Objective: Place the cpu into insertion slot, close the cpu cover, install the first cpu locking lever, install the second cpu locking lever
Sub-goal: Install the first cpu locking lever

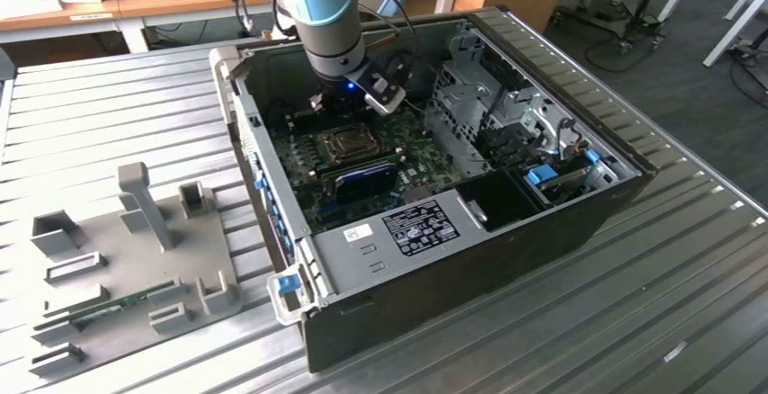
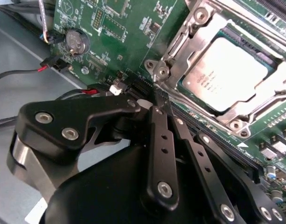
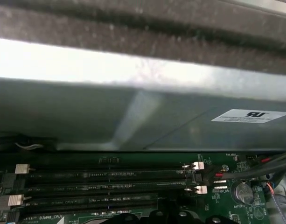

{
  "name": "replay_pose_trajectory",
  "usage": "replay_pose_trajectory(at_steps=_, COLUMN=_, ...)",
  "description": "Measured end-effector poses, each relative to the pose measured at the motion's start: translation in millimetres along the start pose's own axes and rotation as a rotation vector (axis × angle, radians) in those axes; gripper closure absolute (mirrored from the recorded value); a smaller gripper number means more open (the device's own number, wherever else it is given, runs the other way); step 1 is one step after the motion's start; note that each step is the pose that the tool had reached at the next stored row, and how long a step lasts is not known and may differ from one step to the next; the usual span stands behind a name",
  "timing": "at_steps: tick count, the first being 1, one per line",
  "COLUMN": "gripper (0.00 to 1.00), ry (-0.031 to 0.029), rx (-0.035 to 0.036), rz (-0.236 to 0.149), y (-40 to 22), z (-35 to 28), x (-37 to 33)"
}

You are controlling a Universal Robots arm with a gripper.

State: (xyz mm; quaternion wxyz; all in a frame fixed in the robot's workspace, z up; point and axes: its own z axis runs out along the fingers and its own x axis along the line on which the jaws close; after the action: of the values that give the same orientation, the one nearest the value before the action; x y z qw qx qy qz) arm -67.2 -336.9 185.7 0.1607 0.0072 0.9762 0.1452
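The cpu (image 2: 229, 70), a grey square chip, lies flat in its socket on the green motherboard; in the exterior view the socket (image 1: 351, 143) sits mid-board inside the open computer case. The cpu cover (image 2: 184, 38), a silvery frame, lies down around the chip, which shows through its window. My gripper (image 2: 156, 103) is shut with nothing between its fingers. Its tip rests at the socket's corner, beside a screw post (image 2: 160, 71). From the exterior view, the gripper (image 1: 330, 106) hangs just behind the socket, near the case's back wall.
The case wall (image 3: 133, 116) rises close behind the memory slots (image 3: 105, 189). A coin battery (image 2: 74, 41) and red-black wires (image 2: 49, 65) lie near the gripper. A drive cage (image 1: 480, 97) fills the case's right side. A grey fixture plate (image 1: 120, 259) lies on the table at the exterior view's left.
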Motion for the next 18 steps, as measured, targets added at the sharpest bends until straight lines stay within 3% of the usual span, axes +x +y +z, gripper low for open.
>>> replay_pose_trajectory(at_steps=4, gripper=0.89, ry=-0.0004, rx=-0.0011, rz=0.0, y=0.1, z=-0.3, x=-0.2)
replay_pose_trajectory(at_steps=11, gripper=0.89, ry=-0.0003, rx=-0.0008, rz=0.0, y=2.8, z=-8.8, x=-3.1)
replay_pose_trajectory(at_steps=18, gripper=0.89, ry=0.0006, rx=0.003, rz=-0.001, y=3.0, z=-9.3, x=-3.3)
